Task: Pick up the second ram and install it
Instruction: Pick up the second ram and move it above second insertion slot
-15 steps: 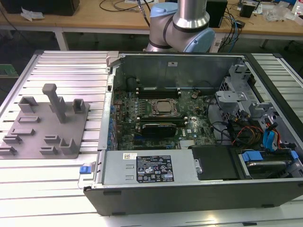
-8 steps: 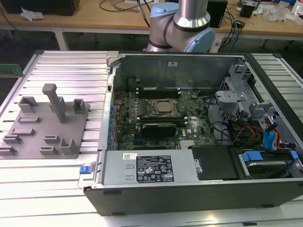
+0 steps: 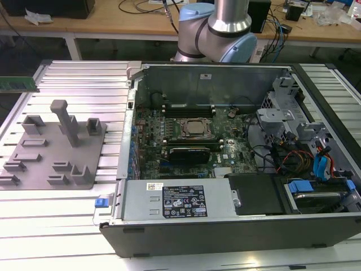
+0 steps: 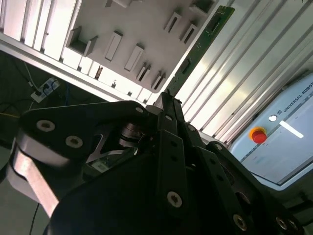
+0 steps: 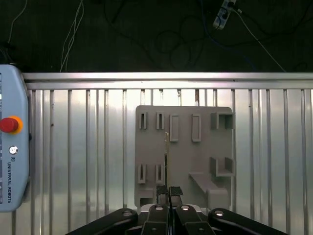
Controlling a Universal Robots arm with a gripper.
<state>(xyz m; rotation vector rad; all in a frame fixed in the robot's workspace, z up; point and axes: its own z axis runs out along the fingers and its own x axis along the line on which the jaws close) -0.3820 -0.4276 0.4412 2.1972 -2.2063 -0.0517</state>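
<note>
End effector [image 5: 168, 192] clamps second ram [image 4: 198, 46] (edge-on) above holder tray [image 5: 186, 161].

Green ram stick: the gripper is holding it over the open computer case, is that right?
Not quite. The gripper does hold the green ram stick, but over the grey holder tray, not the open computer case. The first wrist view shows the tray below it.

Holder tray [image 3: 93, 149] looks matt plastic, table [image 3: 79, 79] shiny ribbed metal (second ram [image 4: 196, 49]: smooth green board).
</note>
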